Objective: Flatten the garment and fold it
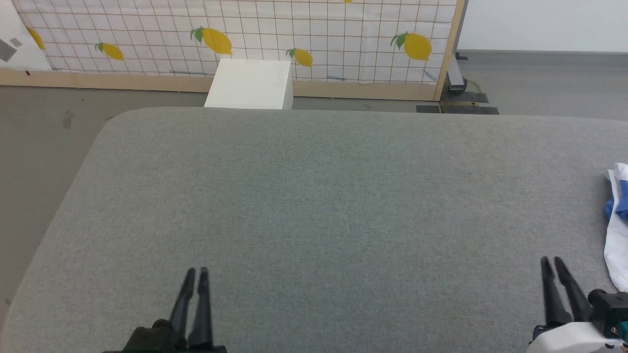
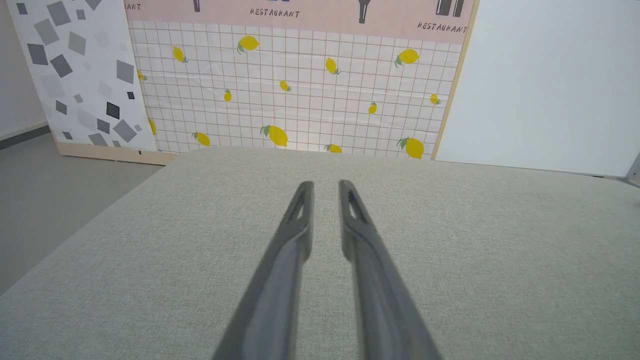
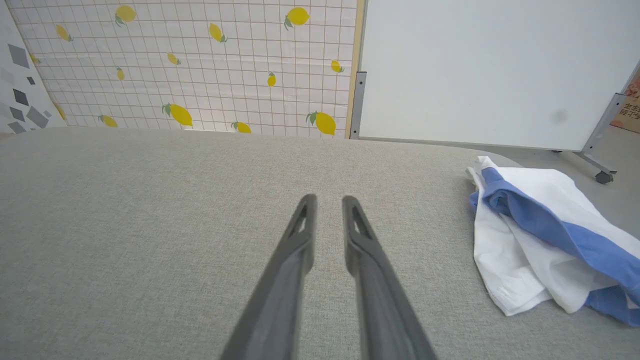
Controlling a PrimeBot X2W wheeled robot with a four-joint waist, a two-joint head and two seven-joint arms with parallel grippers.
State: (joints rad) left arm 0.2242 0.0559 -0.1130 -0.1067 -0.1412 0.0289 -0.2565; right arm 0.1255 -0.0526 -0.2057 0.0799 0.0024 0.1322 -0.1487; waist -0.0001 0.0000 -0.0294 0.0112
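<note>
Inspector: Garment location?

Recorder: The garment [image 1: 618, 245] lies crumpled at the right edge of the head view, on the grey fabric surface [image 1: 314, 186]. It is white with blue folds showing.

Inspector: End effectors?

Recorder: Left gripper [image 1: 196, 270] is at lower left. Right gripper [image 1: 552, 261] is at lower right, near the garment but not touching it. On both, the fingers stand narrowly apart and hold nothing.

Tabletop [image 1: 314, 206] covered in matt grey woven cloth with a fine, slightly rough weave. The garment [image 3: 520, 250] is soft, crumpled white and blue cloth. Left claw [image 2: 325, 186] and right claw [image 3: 329, 200] have smooth, matt dark fingers, plastic by their look. Behind stands a smooth lemon-print panel [image 1: 245, 29] edged in pale bare wood.
</note>
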